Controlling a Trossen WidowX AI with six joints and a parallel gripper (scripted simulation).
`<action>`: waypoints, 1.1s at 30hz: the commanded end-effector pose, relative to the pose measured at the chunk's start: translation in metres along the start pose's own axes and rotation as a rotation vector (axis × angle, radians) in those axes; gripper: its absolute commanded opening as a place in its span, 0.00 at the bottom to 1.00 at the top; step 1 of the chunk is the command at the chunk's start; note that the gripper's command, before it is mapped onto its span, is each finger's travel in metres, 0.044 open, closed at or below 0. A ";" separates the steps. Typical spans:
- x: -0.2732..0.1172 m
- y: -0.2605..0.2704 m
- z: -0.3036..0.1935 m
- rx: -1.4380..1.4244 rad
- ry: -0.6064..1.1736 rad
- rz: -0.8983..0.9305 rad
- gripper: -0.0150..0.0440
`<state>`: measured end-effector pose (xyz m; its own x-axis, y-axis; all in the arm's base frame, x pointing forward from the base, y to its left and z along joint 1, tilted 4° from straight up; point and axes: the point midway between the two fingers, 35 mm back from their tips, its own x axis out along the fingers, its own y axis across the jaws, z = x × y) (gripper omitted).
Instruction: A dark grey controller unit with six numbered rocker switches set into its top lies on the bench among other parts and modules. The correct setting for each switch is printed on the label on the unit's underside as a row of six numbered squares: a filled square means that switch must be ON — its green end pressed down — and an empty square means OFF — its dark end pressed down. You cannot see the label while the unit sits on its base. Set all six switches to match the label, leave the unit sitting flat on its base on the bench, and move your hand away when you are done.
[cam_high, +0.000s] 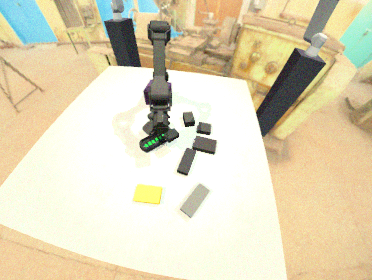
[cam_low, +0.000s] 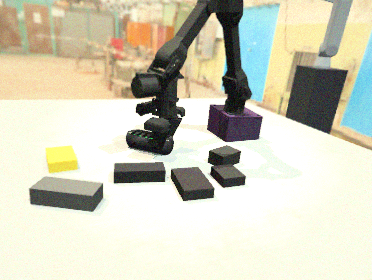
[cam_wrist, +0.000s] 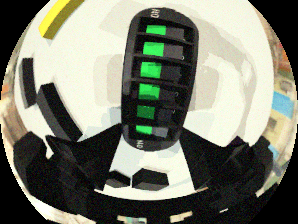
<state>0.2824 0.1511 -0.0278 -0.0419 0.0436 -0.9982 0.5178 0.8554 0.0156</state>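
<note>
6 green switch ends show on the controller unit (cam_high: 153, 144) (cam_low: 150, 142) (cam_wrist: 160, 80), grasped by the jaws (cam_high: 161, 134) (cam_low: 161, 131).

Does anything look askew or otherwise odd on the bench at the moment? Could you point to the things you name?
One switch (cam_wrist: 146, 111) on the controller unit (cam_high: 152, 144) (cam_low: 150, 142) (cam_wrist: 159, 80), second from the end nearer the gripper (cam_high: 159, 131) (cam_low: 164, 122) (cam_wrist: 150, 128), shows darker green than the others, perhaps tilted differently or shaded.
</note>
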 end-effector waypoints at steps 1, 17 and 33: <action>-0.003 0.011 0.002 -0.008 -0.008 0.037 0.25; 0.000 0.000 0.000 0.000 0.000 0.000 0.74; -0.053 -0.003 -0.001 -0.008 -0.008 0.036 0.96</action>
<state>0.2824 0.1458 0.0226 -0.0144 0.0663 -0.9977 0.5158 0.8553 0.0494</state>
